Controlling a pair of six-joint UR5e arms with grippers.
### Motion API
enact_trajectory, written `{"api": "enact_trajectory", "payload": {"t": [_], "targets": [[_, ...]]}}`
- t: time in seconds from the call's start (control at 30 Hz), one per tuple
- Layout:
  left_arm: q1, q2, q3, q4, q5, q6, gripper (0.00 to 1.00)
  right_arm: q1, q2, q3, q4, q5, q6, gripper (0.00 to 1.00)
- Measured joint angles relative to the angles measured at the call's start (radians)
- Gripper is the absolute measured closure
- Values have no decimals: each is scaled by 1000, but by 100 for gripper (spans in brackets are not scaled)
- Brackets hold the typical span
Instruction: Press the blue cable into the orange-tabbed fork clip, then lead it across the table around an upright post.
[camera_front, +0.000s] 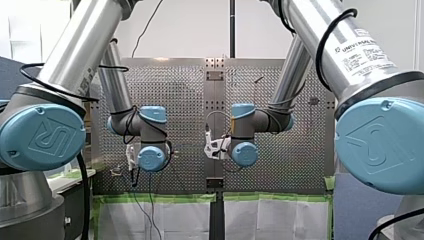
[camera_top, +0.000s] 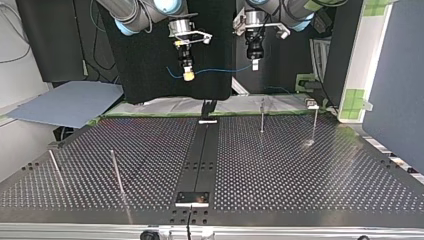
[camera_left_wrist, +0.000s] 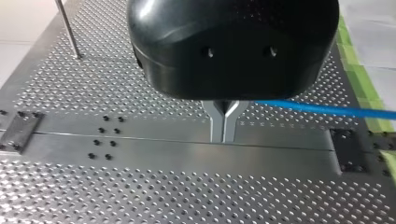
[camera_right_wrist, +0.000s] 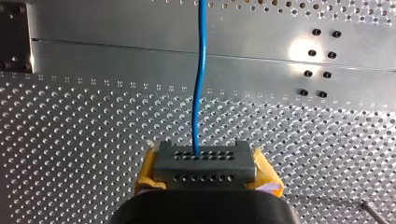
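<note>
Blue cable (camera_top: 220, 70) hangs strung between both grippers, well above the table (camera_top: 300, 170); left gripper (camera_left_wrist: 224, 123) clenched on it; right gripper (camera_right_wrist: 204, 161) pinches it too; orange clip not identifiable; I'd keep tension, descend level, seat it squarely.

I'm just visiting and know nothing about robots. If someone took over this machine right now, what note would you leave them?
My left gripper: shut on the blue cable.
My right gripper: shut on it too.
The cable hangs stretched between them, held clear above the perforated table.
Done: cable picked up.
To do: pressing it into the fork clip, which I cannot make out in any view, then leading it around an upright post.
</note>
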Motion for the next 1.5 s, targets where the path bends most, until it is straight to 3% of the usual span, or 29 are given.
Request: {"api": "enact_trajectory", "payload": {"t": [0.23,0.8,1.07,1.27,1.5], "targets": [[2,-34,0,-36,-2,11,100,0,0,0,0,0,0,100],[3,-37,0,-39,-2,11,100,2,2,-2,2,-2,-2,100],[3,-37,0,-39,-2,11,100,34,62,-19,61,-6,-12,100],[3,-37,0,-39,-2,11,100,37,120,-20,87,-6,-12,100],[3,-38,0,-39,-2,11,100,37,133,-20,89,-6,-12,100]]}}
